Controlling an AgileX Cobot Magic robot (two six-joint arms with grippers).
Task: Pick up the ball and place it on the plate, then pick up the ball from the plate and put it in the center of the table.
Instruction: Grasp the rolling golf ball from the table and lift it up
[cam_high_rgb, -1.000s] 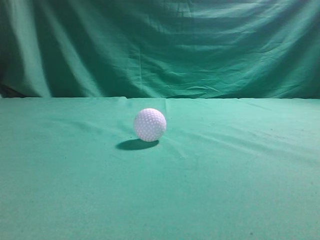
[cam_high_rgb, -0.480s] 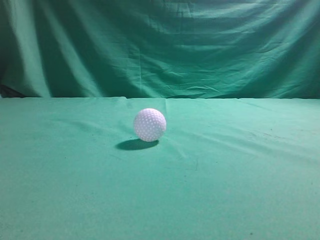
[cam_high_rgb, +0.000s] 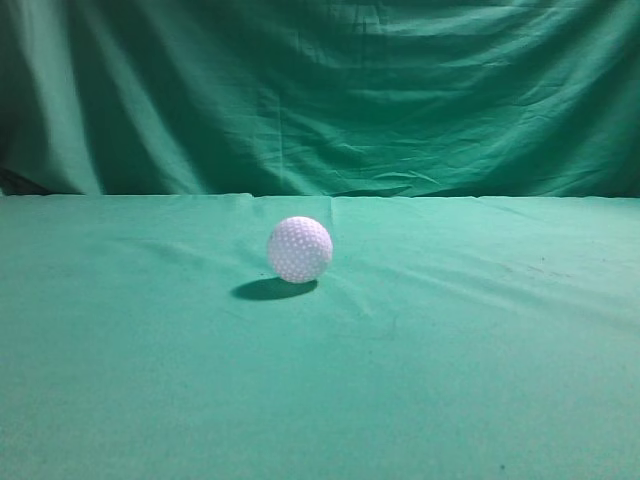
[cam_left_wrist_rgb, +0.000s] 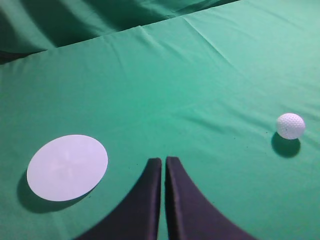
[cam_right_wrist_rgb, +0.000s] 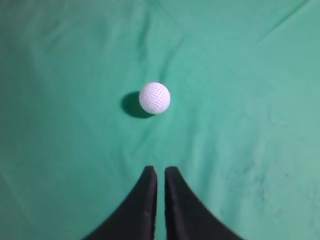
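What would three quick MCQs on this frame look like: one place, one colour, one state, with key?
1. Where is the ball?
A. on the plate
B. on the table
C. held between fingers

2. What colour is the plate?
A. white
B. red
C. black

3. How do the right gripper fingers stand?
A. spread wide around the ball
B. near together, empty
C. clamped on the plate

Key: 1 B, the ball rests on the table cloth with its shadow beside it. 2 A, the left wrist view shows a plain white disc. 3 B, only a thin slit shows between the dark fingers, and the ball lies well ahead of them.
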